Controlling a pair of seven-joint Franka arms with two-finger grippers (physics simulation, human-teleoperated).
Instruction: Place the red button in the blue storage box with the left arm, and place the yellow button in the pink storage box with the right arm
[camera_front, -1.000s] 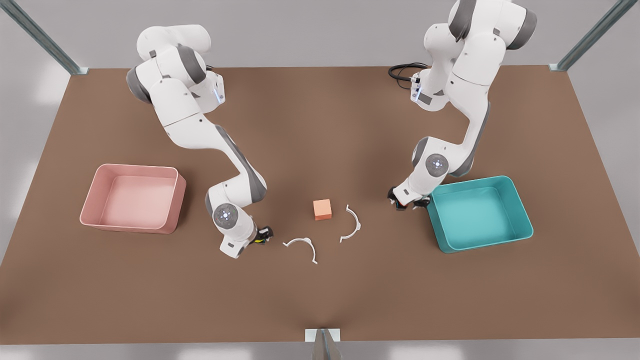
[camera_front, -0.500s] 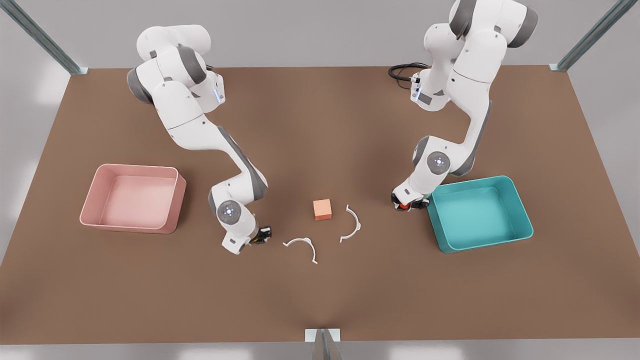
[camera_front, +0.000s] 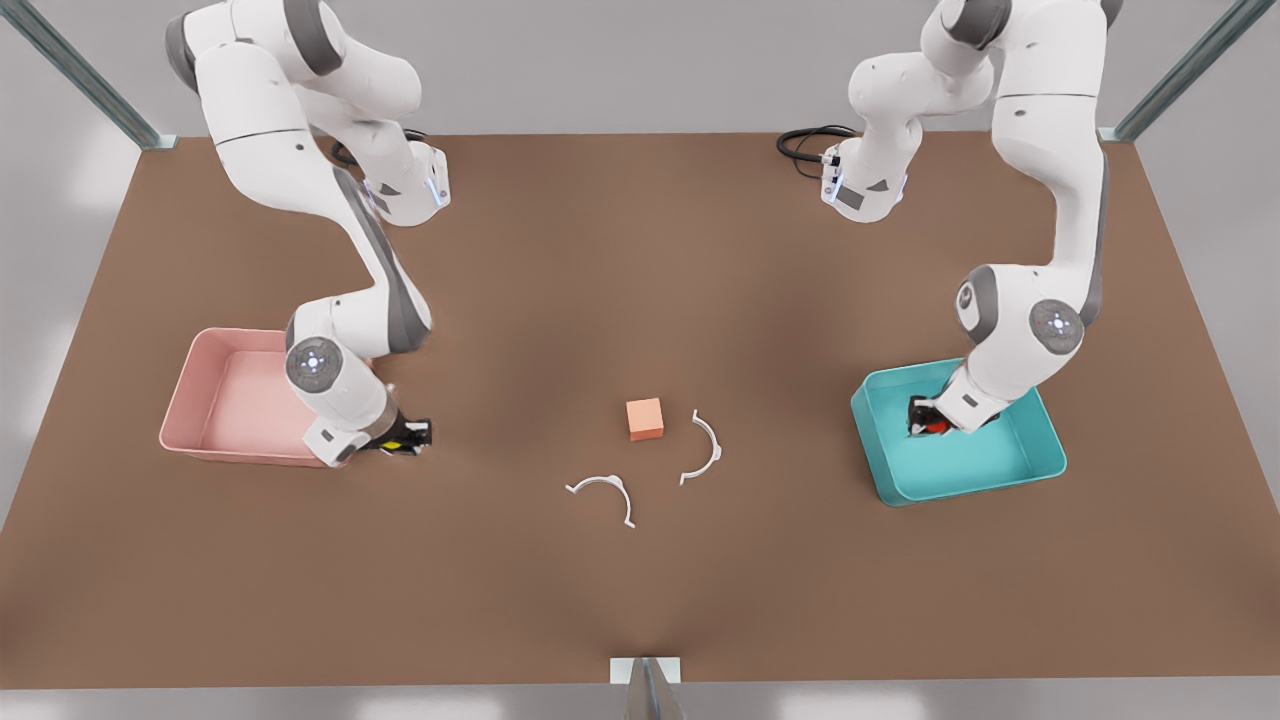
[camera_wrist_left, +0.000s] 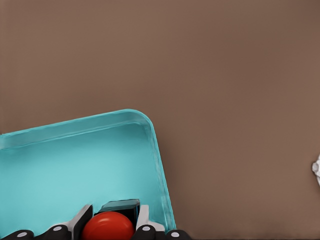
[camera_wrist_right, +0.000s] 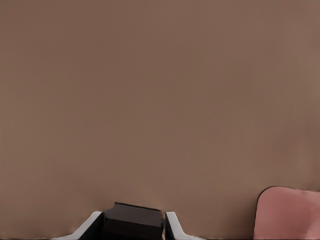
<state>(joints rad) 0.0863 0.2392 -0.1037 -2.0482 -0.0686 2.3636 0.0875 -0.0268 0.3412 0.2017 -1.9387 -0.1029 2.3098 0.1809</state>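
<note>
Blue storage box (camera_front: 1040, 465): teal low-walled tray with rounded corners, on the brown table (camera_front: 640, 300) at the front view's right. Its floor is bare apart from what the left gripper (camera_front: 928, 424) carries over it. In the left wrist view the box's rim (camera_wrist_left: 157, 165) curves round one corner beside the bare table.

Red button (camera_front: 936, 426): round red cap on a dark square base, pinched between the left gripper's closed fingers (camera_wrist_left: 83, 222), held inside the outline of the blue box near its far-left part in the front view. Whether it touches the floor cannot be told. In the left wrist view the red cap (camera_wrist_left: 108, 226) sits between the two fingers with the dark base above it.

Pink storage box (camera_front: 225, 400): pale pink tray of like shape, at the front view's left. The visible floor holds nothing; the right arm's wrist covers part of its near-right corner.

Yellow button (camera_front: 393, 443): clamped in the right gripper (camera_front: 405, 440), fingers closed on its dark base (camera_wrist_right: 133, 221). It hangs just outside the pink box's right wall, over the table, a corner of the box (camera_wrist_right: 287, 212) showing nearby.

Loose items at table centre: orange cube (camera_front: 645, 419), two white curved clips (camera_front: 603, 492) (camera_front: 703, 447), well apart from both boxes.
</note>
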